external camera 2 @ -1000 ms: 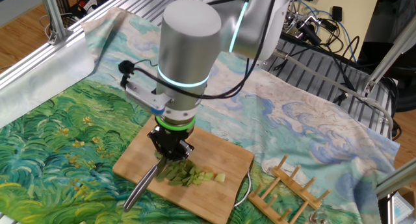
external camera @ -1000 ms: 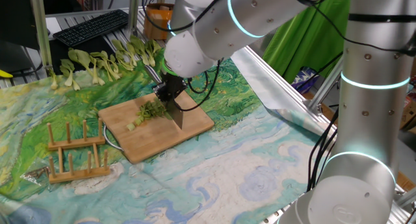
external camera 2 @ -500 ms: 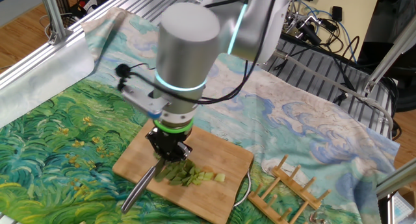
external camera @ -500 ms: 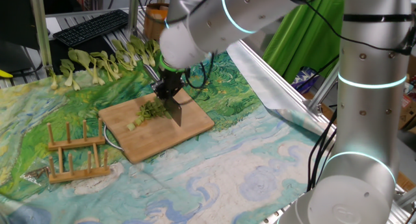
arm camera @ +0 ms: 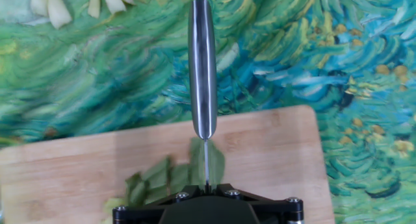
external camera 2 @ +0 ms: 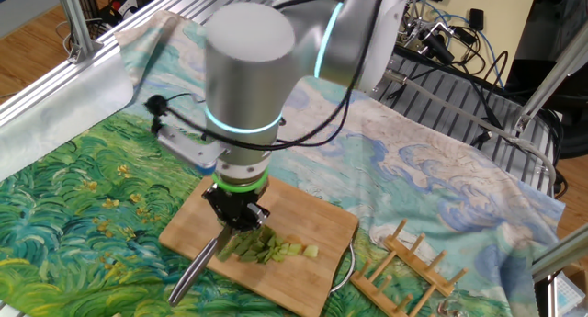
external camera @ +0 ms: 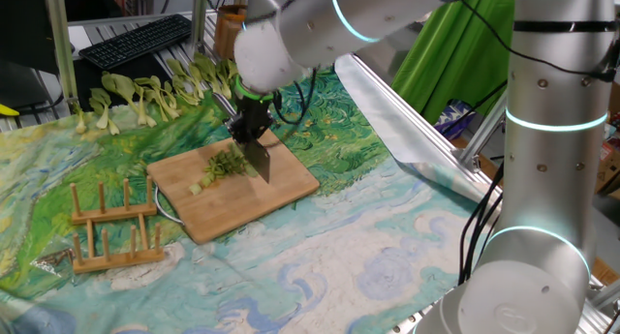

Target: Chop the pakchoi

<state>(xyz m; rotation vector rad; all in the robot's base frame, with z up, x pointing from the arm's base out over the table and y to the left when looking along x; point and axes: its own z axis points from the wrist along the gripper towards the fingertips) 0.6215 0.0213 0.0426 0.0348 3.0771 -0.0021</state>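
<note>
In one fixed view the arm has swung its wrist further toward the far left over the last second, and the gripper still stands over the cutting board with the knife clamped in it, blade down on the wood right beside the pakchoi. The greens lie as a short green heap in the middle of the board, a pale stalk piece or two trailing toward the near left, and that heap looks unchanged, so I'd say this is the knife being re-angled between cuts, not a fresh slice. Far left on the cloth sits a row of whole pakchoi, untouched, and a wooden rack stands near left of the board. Over to the other fixed view: the big wrist joint has rotated here too, the gripper sits low over the board, and this side shows the steel handle jutting out past the board's edge and the cut pieces fanned out. Hand view now: looking straight down the handle, with leaf beneath the blade on the board; the fingers themselves show at the bottom here, so the grip is read from this view too.
</note>
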